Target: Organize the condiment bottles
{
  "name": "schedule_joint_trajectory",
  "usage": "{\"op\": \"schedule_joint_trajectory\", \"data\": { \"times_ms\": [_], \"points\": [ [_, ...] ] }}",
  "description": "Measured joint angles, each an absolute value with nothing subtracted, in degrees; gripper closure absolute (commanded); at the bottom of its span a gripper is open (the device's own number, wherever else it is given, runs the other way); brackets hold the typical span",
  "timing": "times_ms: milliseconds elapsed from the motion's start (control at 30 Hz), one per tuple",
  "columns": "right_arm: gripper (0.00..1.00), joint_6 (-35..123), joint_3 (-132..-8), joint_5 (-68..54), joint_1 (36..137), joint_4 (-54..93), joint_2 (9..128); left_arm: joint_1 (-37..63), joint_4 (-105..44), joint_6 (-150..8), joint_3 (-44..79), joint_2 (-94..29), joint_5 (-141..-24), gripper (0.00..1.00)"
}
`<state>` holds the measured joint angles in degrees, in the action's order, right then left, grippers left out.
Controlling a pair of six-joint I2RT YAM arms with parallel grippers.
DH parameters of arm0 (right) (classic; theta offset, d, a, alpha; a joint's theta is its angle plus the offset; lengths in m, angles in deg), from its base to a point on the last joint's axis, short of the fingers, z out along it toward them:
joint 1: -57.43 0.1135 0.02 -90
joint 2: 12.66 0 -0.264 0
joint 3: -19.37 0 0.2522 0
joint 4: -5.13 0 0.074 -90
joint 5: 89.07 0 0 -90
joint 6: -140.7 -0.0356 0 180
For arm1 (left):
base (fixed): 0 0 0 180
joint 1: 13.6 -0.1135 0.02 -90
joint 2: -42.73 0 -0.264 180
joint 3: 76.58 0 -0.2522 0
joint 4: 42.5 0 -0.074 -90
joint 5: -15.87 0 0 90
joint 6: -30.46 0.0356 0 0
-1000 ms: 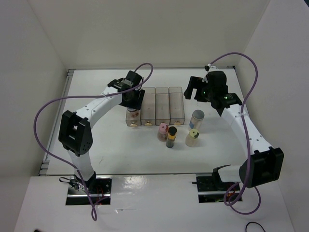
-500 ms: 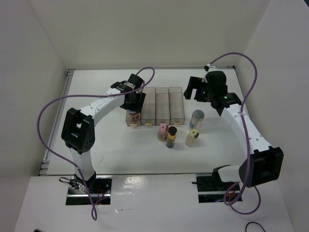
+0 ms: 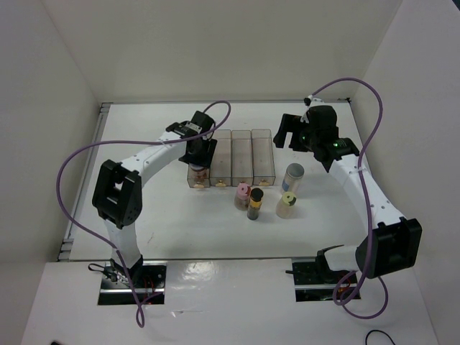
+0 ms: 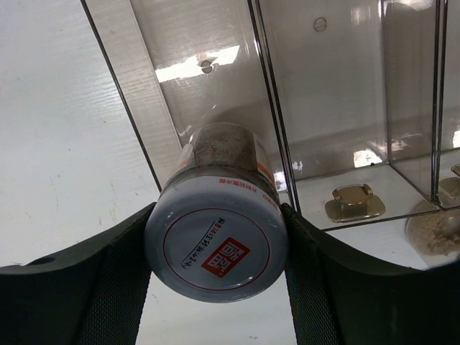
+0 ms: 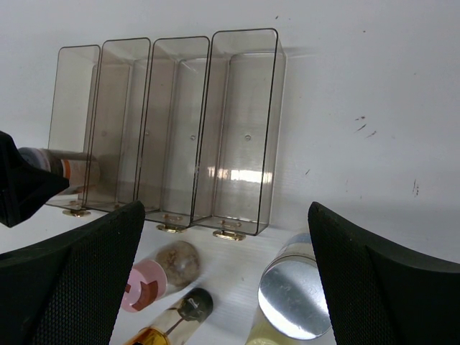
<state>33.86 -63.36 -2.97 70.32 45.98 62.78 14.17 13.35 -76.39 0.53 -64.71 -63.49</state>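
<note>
- IMO keep the pink-white-lid spice jar (image 4: 215, 248) parallel w/ the walls of the leftmost slot (image 4: 208, 86), slide it straight in, and don't let go early.
- Your left hand (image 3: 200, 149) is clamped on it. The jar's roughly upright, lid twd the cam, far end inside the clear tray (image 5: 244, 108).
- Your right hand (image 3: 290, 133) is wide open, empty, by the tray's right end.

From above and behind, you look down on the whole table (image 3: 180, 233). Your left wrist camera sits close at one end slot of the clear tray (image 4: 215, 39). Your right wrist camera, farther back, frames all four slots.
</note>
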Motion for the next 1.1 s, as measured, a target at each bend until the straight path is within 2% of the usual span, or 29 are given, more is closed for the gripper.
{"op": "schedule_joint_trajectory", "data": {
  "times_ms": [267,300,400,533,567,700,1100],
  "points": [
    [0.02,33.86,-63.36,-3.28,70.32,45.98,63.21,14.17,13.17,-76.39,0.91,-65.78,-63.47,0.47],
    [0.02,33.86,-63.36,-3.32,70.32,45.98,63.24,14.17,13.17,-76.39,0.91,-65.98,-63.45,0.41],
    [0.02,33.86,-63.36,-3.43,70.32,45.98,63.24,14.17,13.19,-76.39,0.95,-66.29,-63.45,0.36],
    [0.02,33.86,-63.36,-3.43,70.32,46.00,63.24,14.17,13.19,-76.39,0.95,-66.29,-63.45,0.27],
    [0.02,33.88,-63.36,-3.43,70.32,45.98,63.24,14.17,13.19,-76.39,0.95,-66.29,-63.45,0.21],
    [0.02,34.02,-63.36,-3.43,70.32,46.03,63.54,14.17,13.04,-76.41,0.82,-66.29,-62.99,0.14],
    [0.02,34.93,-65.37,-4.70,70.38,47.12,63.87,14.63,15.03,-76.45,-4.12,-64.87,-60.98,0.10]
  ]
}}
